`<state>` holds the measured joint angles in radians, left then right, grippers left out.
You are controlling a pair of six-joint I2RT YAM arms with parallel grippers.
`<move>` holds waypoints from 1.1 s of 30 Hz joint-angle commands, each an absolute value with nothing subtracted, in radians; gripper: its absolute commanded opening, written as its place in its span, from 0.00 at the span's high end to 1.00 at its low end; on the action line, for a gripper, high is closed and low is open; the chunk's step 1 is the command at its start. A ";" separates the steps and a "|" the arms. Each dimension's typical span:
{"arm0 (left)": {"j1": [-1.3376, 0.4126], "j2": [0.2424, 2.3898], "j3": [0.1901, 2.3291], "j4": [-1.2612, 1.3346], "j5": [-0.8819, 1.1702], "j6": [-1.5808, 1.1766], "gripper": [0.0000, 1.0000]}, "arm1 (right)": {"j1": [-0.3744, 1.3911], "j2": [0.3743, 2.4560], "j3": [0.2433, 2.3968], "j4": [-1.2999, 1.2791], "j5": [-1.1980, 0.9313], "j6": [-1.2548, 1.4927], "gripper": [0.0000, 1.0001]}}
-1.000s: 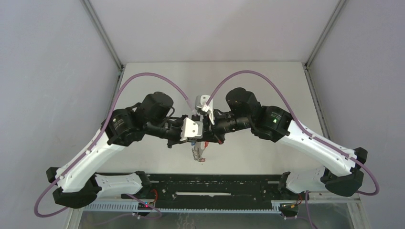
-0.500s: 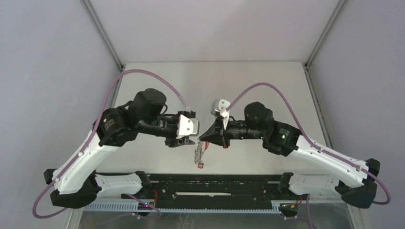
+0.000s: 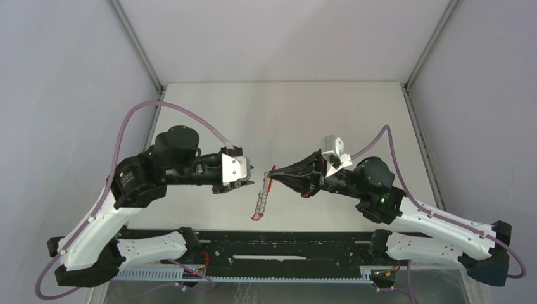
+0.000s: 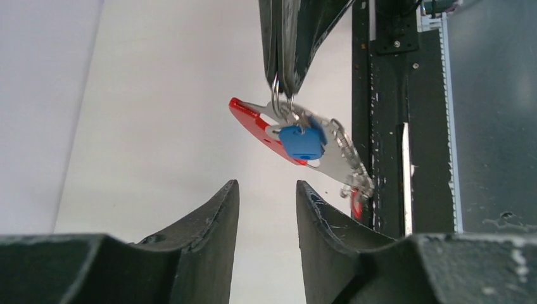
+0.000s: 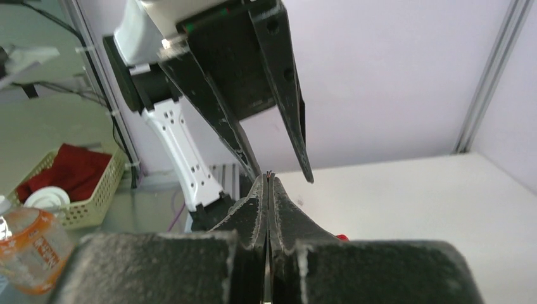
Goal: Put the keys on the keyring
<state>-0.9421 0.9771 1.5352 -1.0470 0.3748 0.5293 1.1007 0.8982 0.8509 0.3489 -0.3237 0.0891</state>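
Keyring (image 3: 260, 198) hangs along 1-to-7 o'clock from the right gripper (image 3: 274, 171) pinched tight on it, just 3 o'clock of the empty, half-open left gripper (image 3: 251, 178).

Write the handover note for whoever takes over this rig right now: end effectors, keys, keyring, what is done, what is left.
Left end effector: open, empty, facing the keyring but apart from it.
Right end effector: shut on a silver ring at the keyring's top; the rest hangs below.
Blue-tagged key: in the ring cluster, against the red band. Red tag: at the low end.
Done: both tags hang with the cluster; whether each key is truly threaded cannot be told.
Left: check that, then thread any loose key.
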 commanded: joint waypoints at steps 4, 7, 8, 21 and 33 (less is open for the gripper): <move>-0.942 0.948 1.521 -0.893 0.372 0.453 0.58 | 1.104 0.907 0.821 0.678 -0.333 0.150 1.00; -0.942 0.968 1.539 -0.866 0.436 0.390 0.58 | 1.108 0.937 0.821 0.717 -0.327 0.142 1.00; -0.942 0.973 1.540 -0.851 0.459 0.374 0.58 | 1.108 0.945 0.821 0.733 -0.328 0.140 1.00; -0.942 0.968 1.508 -0.845 0.483 0.395 0.78 | 1.094 0.986 0.821 0.748 -0.369 0.193 1.00; -0.939 0.977 1.574 -0.865 0.487 0.426 0.92 | 1.055 0.936 0.778 0.655 -0.394 0.231 1.00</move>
<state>-0.9421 0.9756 1.5223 -0.8886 0.4671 0.4038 1.0649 0.9524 0.7807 0.6643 -0.3683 0.1932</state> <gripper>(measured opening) 0.080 0.006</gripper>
